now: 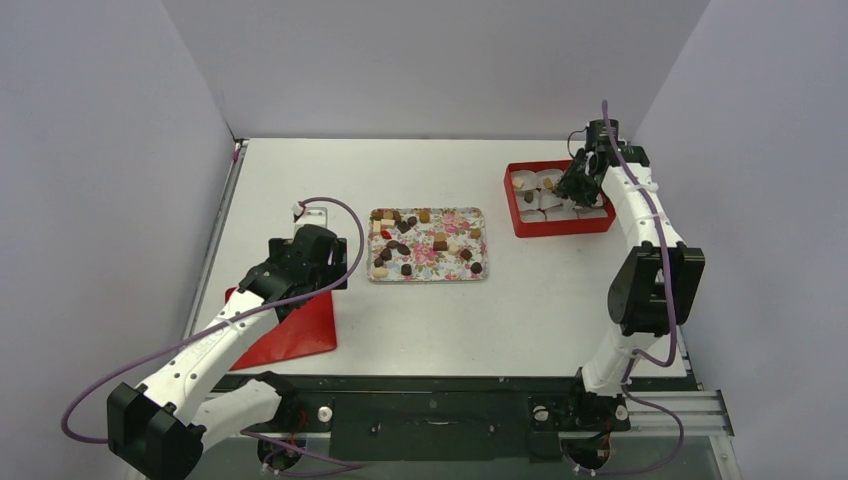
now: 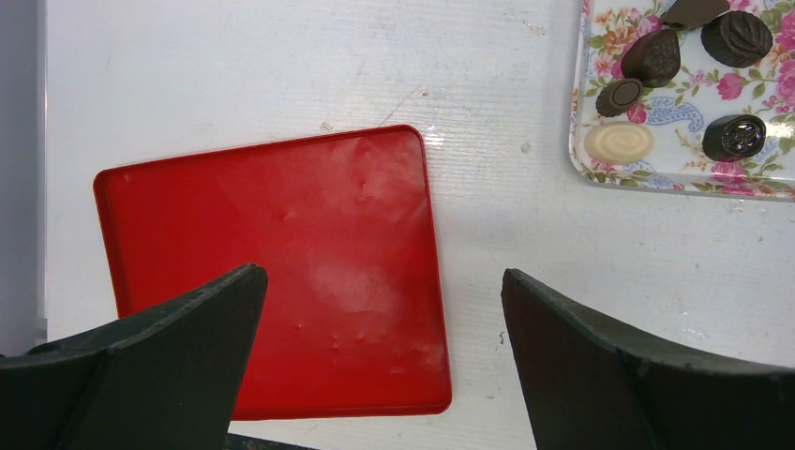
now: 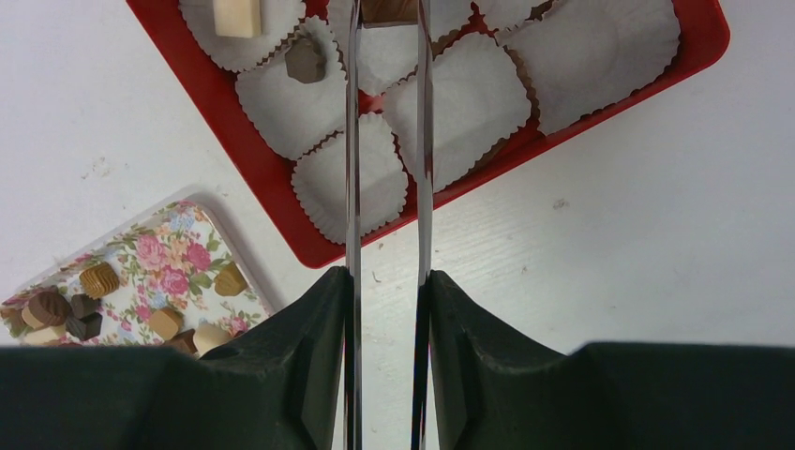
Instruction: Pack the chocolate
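Observation:
Chocolate pieces (image 1: 430,243) in dark brown, tan and cream lie scattered on the flower-patterned tray (image 1: 428,279). My right gripper (image 3: 389,277) is shut on thin metal tongs (image 3: 354,141), and a brown chocolate (image 3: 389,9) sits pinched between their tips over the red box (image 3: 281,202) of white paper cups (image 3: 459,103). One cup holds a cream piece (image 3: 234,14), another a brown piece (image 3: 305,61). My left gripper (image 2: 384,277) hangs open and empty above the red lid (image 2: 281,234), left of the tray (image 2: 656,173).
The red box (image 1: 560,228) stands at the back right, near the right wall. The red lid (image 1: 295,335) lies flat near the table's front left edge. Grey walls close in the table on three sides.

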Tool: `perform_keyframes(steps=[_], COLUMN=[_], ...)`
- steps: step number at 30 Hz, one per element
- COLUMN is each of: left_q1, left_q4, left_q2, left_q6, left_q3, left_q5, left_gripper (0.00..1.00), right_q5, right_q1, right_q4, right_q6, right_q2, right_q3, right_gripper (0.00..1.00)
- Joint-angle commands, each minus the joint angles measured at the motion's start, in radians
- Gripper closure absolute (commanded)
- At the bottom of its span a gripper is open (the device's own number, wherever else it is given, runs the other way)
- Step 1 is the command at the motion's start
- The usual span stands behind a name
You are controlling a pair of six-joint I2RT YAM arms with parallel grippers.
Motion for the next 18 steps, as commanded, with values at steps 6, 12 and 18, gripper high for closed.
perform_keyframes(steps=[6,12,18], left_q1=[0.005,0.005,0.005], left_q4=[0.028,0.028,0.027], left_q2=[-0.008,-0.007,-0.008], left_q6=[0.008,0.008,0.008], left_q3=[0.014,0.014,0.015], left_q5=[0.005,0.003,0.003], left_gripper=[0.04,0.03,0.04], right_q5=[0.009,0.010,0.012], right_q1=[-0.009,-0.009,-0.009], right_q4=[0.037,0.038,0.038], right_q6=[0.001,0.002,0.003], right_q2=[0.040,0.049,0.043], right_q3=[0.052,0.061,0.060], right_gripper=[0.69,0.63,0.60])
